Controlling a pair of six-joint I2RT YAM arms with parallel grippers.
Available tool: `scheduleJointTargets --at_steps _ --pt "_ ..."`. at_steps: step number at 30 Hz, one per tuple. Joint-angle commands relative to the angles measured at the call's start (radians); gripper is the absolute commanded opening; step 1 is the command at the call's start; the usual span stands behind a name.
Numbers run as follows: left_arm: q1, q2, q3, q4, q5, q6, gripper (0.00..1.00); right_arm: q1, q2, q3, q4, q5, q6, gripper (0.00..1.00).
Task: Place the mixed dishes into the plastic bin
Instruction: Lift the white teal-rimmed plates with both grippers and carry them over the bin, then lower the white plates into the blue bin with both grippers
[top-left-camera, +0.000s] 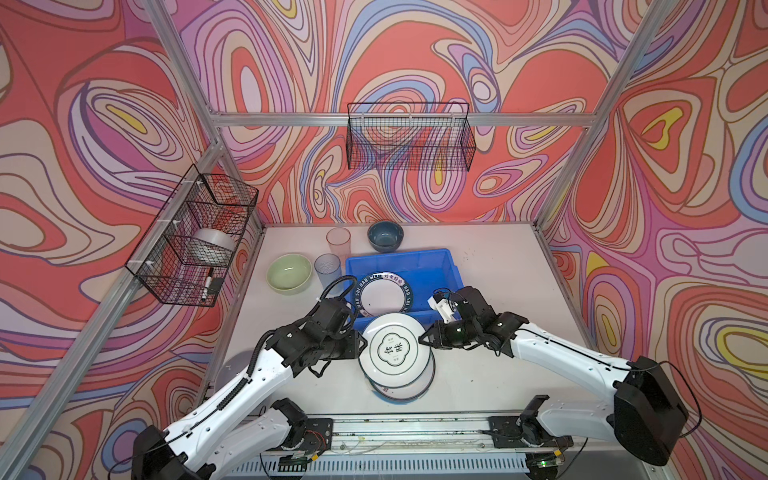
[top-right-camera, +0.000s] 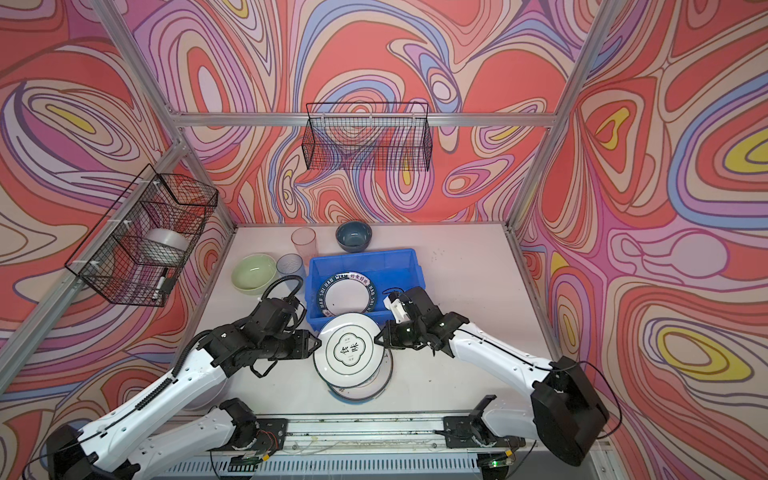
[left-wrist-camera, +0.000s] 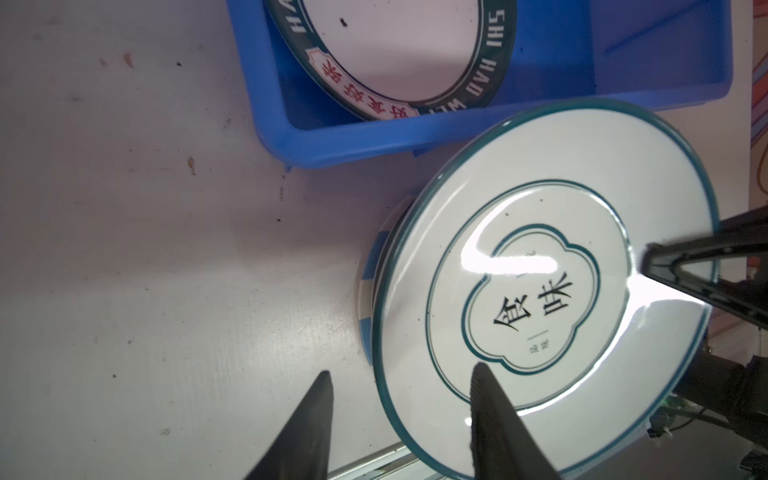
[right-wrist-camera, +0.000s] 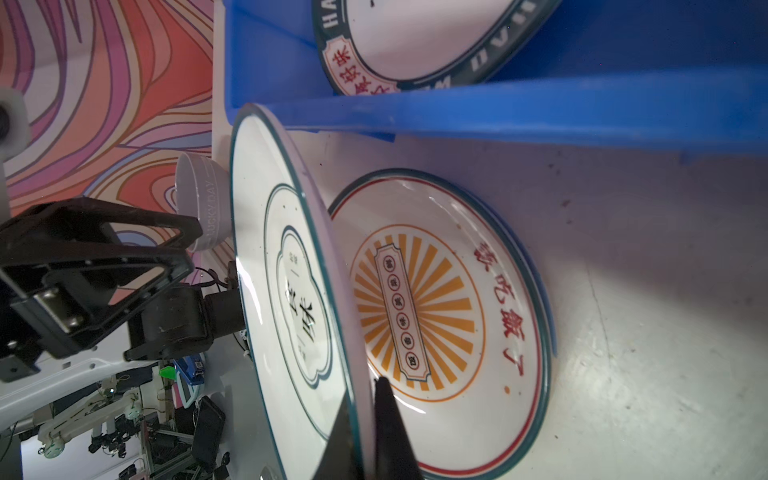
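While the green bowl (top-left-camera: 289, 273) and a tumbler (top-left-camera: 328, 270) are sitting at the left of the worktop (top-left-camera: 498, 291), the left end effector (top-left-camera: 362, 344) is standing with its jaws apart, one finger over the plate (top-left-camera: 394, 351) and one off its edge, gripping nothing. That plate is hanging tilted above the stack (top-left-camera: 399, 390), just in front of the bin (top-left-camera: 455, 270), its far edge showing right by the bin's near rim. The right end effector (top-left-camera: 422, 338) is pinching the plate's rim tight. I think the step in hand is carrying this plate into the bin. Next, the plate is needing a lift over that rim, then a gentle lowering. A second plate (top-left-camera: 382, 297) is already lying in the bin's left part, so the open room is on the right side. The left fingers are sitting close, so they are needing to back away first.
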Motion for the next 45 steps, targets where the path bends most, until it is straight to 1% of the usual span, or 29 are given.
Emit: scheduleJointTargets --at_steps 1,7,15,25,30,38,45 --pt "0.077 -0.018 0.037 -0.095 -0.012 0.050 0.51 -0.001 0.011 0.089 -0.018 -0.011 -0.037 0.00" --pt "0.166 0.039 0.112 -0.077 -0.013 0.107 0.52 -0.071 0.100 0.233 -0.020 -0.009 -0.068 0.00" --pt "0.230 0.174 0.174 0.023 -0.011 0.149 0.45 -0.184 0.265 0.404 0.021 0.036 -0.089 0.00" --pt "0.254 0.322 0.191 0.119 -0.034 0.182 0.33 -0.200 0.535 0.603 0.026 0.109 -0.124 0.00" --pt "0.257 0.400 0.197 0.167 -0.026 0.188 0.25 -0.200 0.600 0.641 0.035 0.130 -0.125 0.00" --pt "0.257 0.515 0.226 0.200 0.000 0.206 0.14 -0.199 0.673 0.626 0.067 0.086 -0.106 0.00" --pt "0.257 0.549 0.241 0.206 0.004 0.219 0.10 -0.199 0.703 0.593 0.096 0.048 -0.093 0.00"
